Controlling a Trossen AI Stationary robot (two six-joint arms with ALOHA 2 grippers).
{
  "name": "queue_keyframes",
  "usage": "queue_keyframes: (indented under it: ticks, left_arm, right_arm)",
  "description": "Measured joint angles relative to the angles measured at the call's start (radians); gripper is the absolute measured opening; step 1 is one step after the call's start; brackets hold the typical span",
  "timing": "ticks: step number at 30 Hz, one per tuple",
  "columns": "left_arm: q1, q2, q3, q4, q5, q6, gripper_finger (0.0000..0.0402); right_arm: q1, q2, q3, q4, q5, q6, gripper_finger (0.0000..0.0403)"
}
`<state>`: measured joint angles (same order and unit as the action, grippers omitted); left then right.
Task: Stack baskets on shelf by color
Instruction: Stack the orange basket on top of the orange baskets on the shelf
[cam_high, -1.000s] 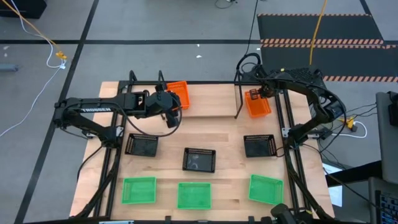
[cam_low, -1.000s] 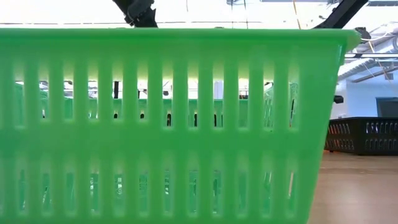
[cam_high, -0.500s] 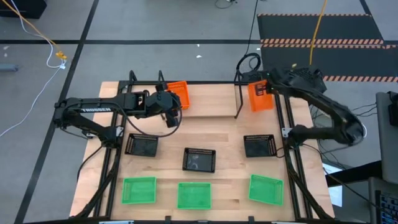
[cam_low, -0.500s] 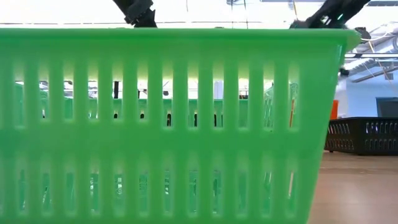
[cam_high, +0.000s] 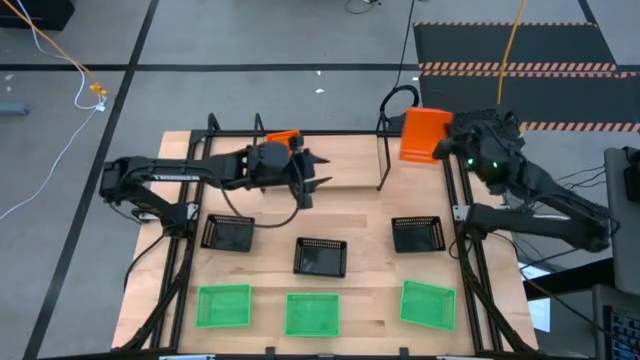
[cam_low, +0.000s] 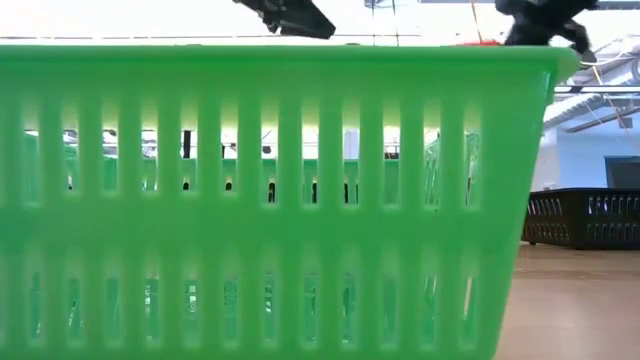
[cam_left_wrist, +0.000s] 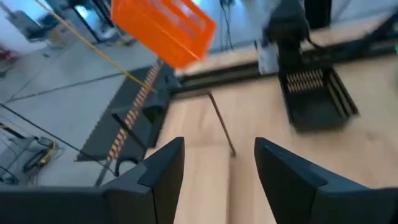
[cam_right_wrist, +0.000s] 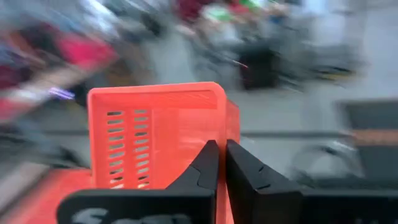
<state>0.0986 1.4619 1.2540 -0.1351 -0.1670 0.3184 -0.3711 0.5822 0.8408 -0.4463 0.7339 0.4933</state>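
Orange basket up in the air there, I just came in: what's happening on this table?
The right gripper is shut on an orange basket, holding it above the table's far right corner. The left gripper is open and empty over the far middle, beside another orange basket. Three black baskets and three green baskets sit in rows nearer the front.

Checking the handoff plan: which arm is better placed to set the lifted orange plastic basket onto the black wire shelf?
The right: its gripper is shut on the orange perforated plastic basket, raised by the black metal-rod shelf. The left gripper is open and empty.
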Motion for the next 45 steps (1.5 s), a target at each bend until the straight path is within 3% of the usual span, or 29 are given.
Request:
queue_keyframes:
  ticks: [4,9,13,15,19,22,27,30,35,40,45]
  left_arm:
    - [-0.014,0.015,0.0,0.069,0.0,0.292,0.0197]
    - [-0.064,0.028,-0.001,0.089,-0.002,0.683,0.0187]
    - [-0.136,0.077,0.0,0.151,-0.021,0.807,0.0162]
    - [-0.172,0.12,0.0,0.199,-0.1,0.854,0.015]
    - [-0.208,0.207,-0.001,0.303,-0.385,0.965,0.0137]
    - [-0.208,0.257,-0.001,0.41,-0.527,1.018,0.0143]
    - [-0.187,0.279,0.0,0.482,-0.637,1.067,0.0174]
    - [-0.156,0.278,0.0,0.413,-0.699,1.031,0.0188]
    - [-0.11,0.278,0.0,0.23,-0.708,0.962,0.0186]
    - [-0.079,0.278,0.001,0.222,-0.706,0.935,0.0159]
    - [-0.075,0.277,0.002,0.252,-0.697,0.975,0.0079]
  right_arm:
    - [0.108,0.026,-0.118,0.394,-0.078,-0.071,0.0005]
    - [0.141,0.137,-0.131,0.492,-0.081,-0.038,0.0005]
    - [0.14,0.264,-0.131,0.679,-0.082,0.004,0.0005]
    - [0.139,0.327,-0.131,0.791,-0.103,0.031,0.0004]
    - [0.139,0.428,-0.131,0.961,-0.153,0.06,0.0004]
    - [0.14,0.485,-0.131,1.023,-0.155,0.07,0.0004]
    - [0.139,0.55,-0.131,1.098,-0.155,0.07,0.0004]
    - [0.139,0.569,-0.131,1.129,-0.155,0.059,0.0004]
    - [0.139,0.573,-0.131,1.144,-0.156,0.036,0.0004]
    - [0.14,0.573,-0.131,1.145,-0.159,0.038,0.0004]
    - [0.146,0.573,-0.131,1.145,-0.164,0.045,0.0004]
